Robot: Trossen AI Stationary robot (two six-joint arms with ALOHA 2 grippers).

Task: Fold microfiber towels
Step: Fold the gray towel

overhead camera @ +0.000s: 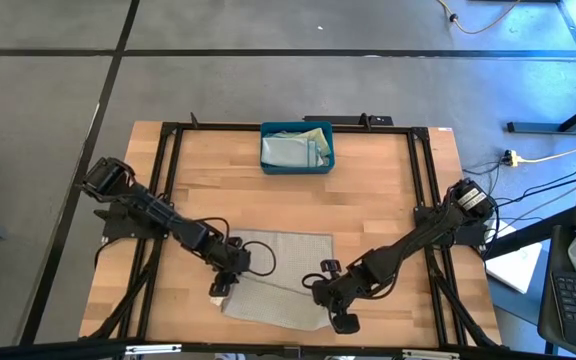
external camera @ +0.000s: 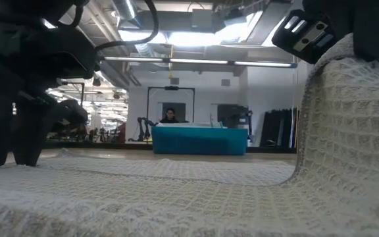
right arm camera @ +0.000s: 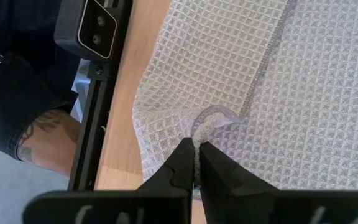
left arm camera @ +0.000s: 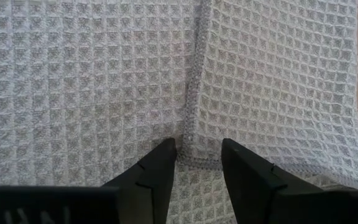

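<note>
Item: pale grey towel (overhead camera: 283,275), flat on desk (overhead camera: 368,200) at 6 o'clock, mid-fold. Right claw (right arm camera: 197,158) pinches its raised edge, apparently to carry it across; left claw (left arm camera: 199,163), spread, moves over a hemmed corner. Bin (overhead camera: 297,148) at 12 o'clock holds remaining towels.

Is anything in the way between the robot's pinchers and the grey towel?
Nothing visible is. The right gripper is already shut on a fold of the grey towel near the table's front edge. The left gripper sits with its fingers open right over the towel's hemmed edge, with nothing between them and the cloth.
</note>
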